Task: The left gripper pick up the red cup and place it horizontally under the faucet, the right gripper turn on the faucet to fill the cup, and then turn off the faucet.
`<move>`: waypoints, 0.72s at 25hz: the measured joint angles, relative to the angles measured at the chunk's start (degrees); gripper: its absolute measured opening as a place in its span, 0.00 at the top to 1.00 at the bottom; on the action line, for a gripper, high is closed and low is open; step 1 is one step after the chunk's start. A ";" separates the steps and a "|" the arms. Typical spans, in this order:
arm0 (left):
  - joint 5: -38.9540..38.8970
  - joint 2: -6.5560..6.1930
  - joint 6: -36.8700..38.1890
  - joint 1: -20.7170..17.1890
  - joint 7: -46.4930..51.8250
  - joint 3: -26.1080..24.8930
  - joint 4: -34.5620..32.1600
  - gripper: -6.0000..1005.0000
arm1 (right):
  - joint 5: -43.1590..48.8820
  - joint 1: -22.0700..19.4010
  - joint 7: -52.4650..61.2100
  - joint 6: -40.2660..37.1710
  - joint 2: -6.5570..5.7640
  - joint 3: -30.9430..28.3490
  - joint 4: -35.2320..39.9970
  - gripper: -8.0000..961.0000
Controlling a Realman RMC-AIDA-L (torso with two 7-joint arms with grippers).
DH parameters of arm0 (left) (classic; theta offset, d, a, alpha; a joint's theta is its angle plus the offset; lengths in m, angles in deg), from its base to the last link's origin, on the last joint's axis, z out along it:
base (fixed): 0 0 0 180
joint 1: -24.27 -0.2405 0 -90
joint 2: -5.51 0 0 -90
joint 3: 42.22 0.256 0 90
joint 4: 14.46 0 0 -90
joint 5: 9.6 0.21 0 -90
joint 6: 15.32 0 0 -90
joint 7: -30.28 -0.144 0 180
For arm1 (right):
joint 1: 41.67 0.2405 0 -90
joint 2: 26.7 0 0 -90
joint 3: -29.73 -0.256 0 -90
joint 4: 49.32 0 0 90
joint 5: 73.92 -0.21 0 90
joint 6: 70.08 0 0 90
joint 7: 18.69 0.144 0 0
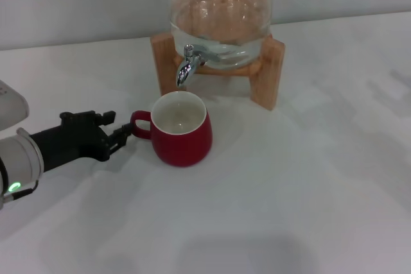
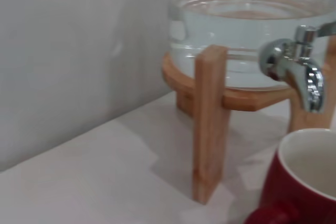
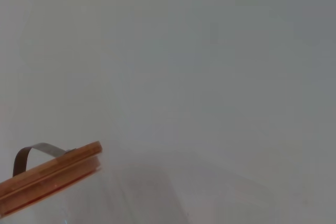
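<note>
The red cup [image 1: 183, 134] stands upright on the white table, its white inside empty, straight below the spout of the chrome faucet [image 1: 187, 63]. The faucet sits on a clear glass water jar [image 1: 220, 17] in a wooden stand [image 1: 266, 72]. My left gripper [image 1: 120, 124] lies low at the cup's left, its fingertips right at the loop handle [image 1: 140, 125], fingers apart and holding nothing. In the left wrist view the cup's rim [image 2: 307, 174] and the faucet [image 2: 296, 66] show close by. My right gripper is out of view.
The right wrist view shows only the jar's wooden lid [image 3: 50, 174] with its metal handle against a grey wall. My pale left arm reaches in at the table's left edge. White tabletop [image 1: 289, 210] stretches in front and to the right of the cup.
</note>
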 joint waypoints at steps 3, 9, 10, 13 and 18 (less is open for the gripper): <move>0.00 0.04 1.43 -0.07 0.01 0.02 -0.05 0.57 | -0.05 -0.19 0.00 0.01 0.00 0.01 -0.02 0.19; 0.00 0.18 4.32 -0.30 0.03 0.40 -0.08 0.57 | -0.08 -0.26 0.00 0.17 0.00 0.04 -0.03 0.19; 0.00 0.20 4.43 -0.32 0.05 0.42 -0.08 0.57 | -0.08 -0.26 0.00 0.17 0.00 0.04 -0.03 0.19; 0.00 0.21 3.76 -0.42 -0.12 0.46 -0.08 0.57 | -0.08 -0.32 0.02 0.17 0.00 0.04 -0.04 0.19; -0.08 0.08 0.36 -3.65 -0.15 0.24 -3.68 0.57 | -0.08 -0.46 0.05 0.17 0.00 0.04 -0.29 0.19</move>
